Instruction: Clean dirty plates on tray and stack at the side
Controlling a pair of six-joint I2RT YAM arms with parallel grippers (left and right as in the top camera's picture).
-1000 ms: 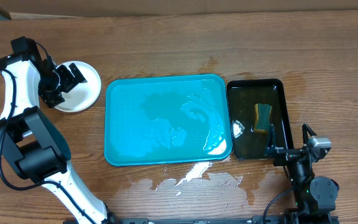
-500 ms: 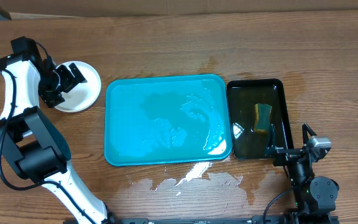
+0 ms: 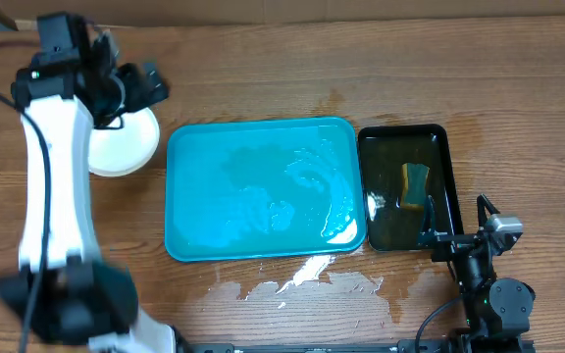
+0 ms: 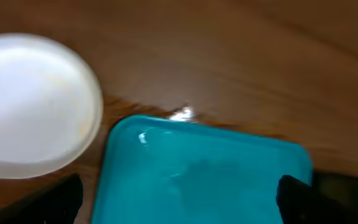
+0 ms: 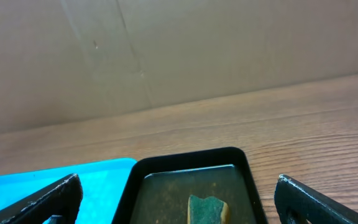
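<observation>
The large turquoise plastic tray (image 3: pixel 263 186) lies wet and bare of plates. A round white plate (image 3: pixel 126 149) rests on the wooden surface (image 3: pixel 263 59) just left of it; others beneath cannot be told. Left claw (image 4: pixel 179 196) and right claw (image 5: pixel 179 202) are both released and empty. The task looks essentially finished.
</observation>
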